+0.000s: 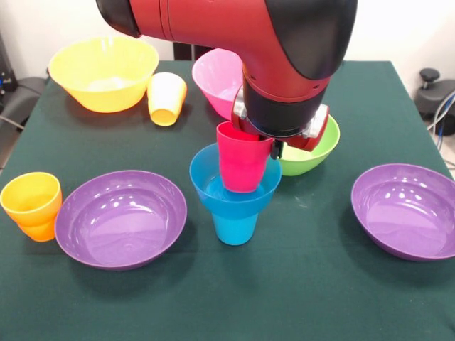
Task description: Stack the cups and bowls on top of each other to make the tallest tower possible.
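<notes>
You see the glossy red plastic cup (243,165) tilted inside the small blue plastic bowl (234,190), which sits on the blue plastic cup (235,226); the fingers (274,147) grip the red cup's rim

tower (234,199): middle of the worktop (298,298); bottom cup (234,226), small bowl (210,183) on it, top cup (242,165) tilted in the bowl
gripper (276,148): at the top cup's rim
medium bowl (316,156): just behind the tower, to its right
shallow bowls: one (121,219) left of the tower, one (407,212) near the right edge
upright cup (32,206): left edge, touching the left shallow bowl
large deep bowl (103,72): far left corner
tipped cup (167,98): lying just right of it
second deep bowl (217,79): far edge, behind the tower
</notes>
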